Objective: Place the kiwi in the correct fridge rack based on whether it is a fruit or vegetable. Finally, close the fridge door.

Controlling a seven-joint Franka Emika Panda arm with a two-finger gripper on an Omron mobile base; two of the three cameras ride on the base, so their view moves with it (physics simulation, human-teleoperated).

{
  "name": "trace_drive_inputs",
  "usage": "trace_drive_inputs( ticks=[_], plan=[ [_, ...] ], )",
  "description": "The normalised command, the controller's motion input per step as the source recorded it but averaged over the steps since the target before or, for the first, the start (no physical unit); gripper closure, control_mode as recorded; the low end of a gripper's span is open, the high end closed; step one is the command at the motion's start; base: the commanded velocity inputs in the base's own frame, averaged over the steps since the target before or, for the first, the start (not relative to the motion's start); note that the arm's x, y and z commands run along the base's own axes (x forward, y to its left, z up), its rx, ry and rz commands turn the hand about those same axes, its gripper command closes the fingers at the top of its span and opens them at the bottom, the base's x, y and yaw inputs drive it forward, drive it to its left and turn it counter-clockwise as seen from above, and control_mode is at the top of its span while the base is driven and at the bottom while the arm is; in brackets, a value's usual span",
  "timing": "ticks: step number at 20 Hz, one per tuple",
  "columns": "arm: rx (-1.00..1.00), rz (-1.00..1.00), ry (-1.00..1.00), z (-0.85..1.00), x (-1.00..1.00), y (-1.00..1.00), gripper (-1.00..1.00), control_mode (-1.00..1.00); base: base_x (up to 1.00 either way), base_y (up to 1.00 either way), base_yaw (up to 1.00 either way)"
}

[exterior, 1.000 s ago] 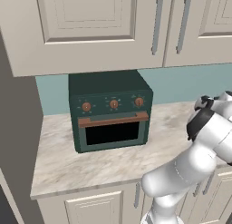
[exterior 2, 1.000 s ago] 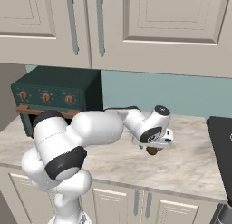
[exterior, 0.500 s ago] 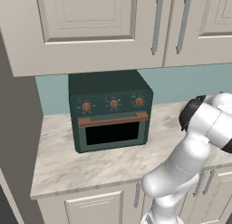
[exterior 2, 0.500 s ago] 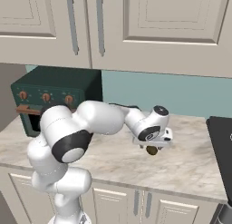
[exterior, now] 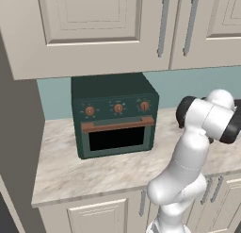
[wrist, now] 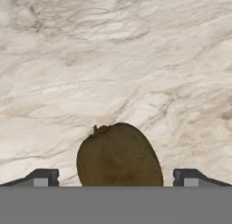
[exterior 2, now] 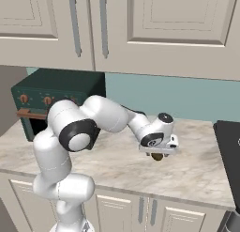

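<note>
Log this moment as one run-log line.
phase: pre-grasp | gripper: open, jaws either side of kiwi | kiwi: on marble counter, not lifted | fridge step: pending

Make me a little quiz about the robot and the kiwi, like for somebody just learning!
1. True or false: the hand is already squeezing the kiwi.
2. What does the kiwi lie on? A) the marble counter B) a plate C) the toaster oven
3. Fill in: the toaster oven's colour is dark ____.

Key:
1. False. The fingers stand wide open on either side of the kiwi, apart from it.
2. A
3. green
</note>
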Motion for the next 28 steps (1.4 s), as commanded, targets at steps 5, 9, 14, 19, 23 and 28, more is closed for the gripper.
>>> trace_drive_inputs(
  ticks=[5,9,14,19,23,28],
  plan=[
    [-0.04,0.0,0.0,-0.34,0.0,0.0,-1.0,-1.0,0.0,0.0,0.0],
    [-0.04,0.01,-0.01,-0.32,0.0,0.1,1.0,-1.0,0.0,0.0,0.0],
    [0.0,0.0,-0.09,0.23,-0.27,0.15,1.0,-1.0,0.0,0.0,0.0],
    [-0.02,0.02,-0.16,1.0,-0.46,0.77,1.0,-1.0,0.0,0.0,0.0],
    [-0.06,0.0,-0.06,0.97,-0.37,1.0,1.0,-1.0,0.0,0.0,0.0],
    [-0.12,-0.04,0.0,0.65,-0.41,1.0,1.0,-1.0,0.0,0.0,0.0]
  ],
)
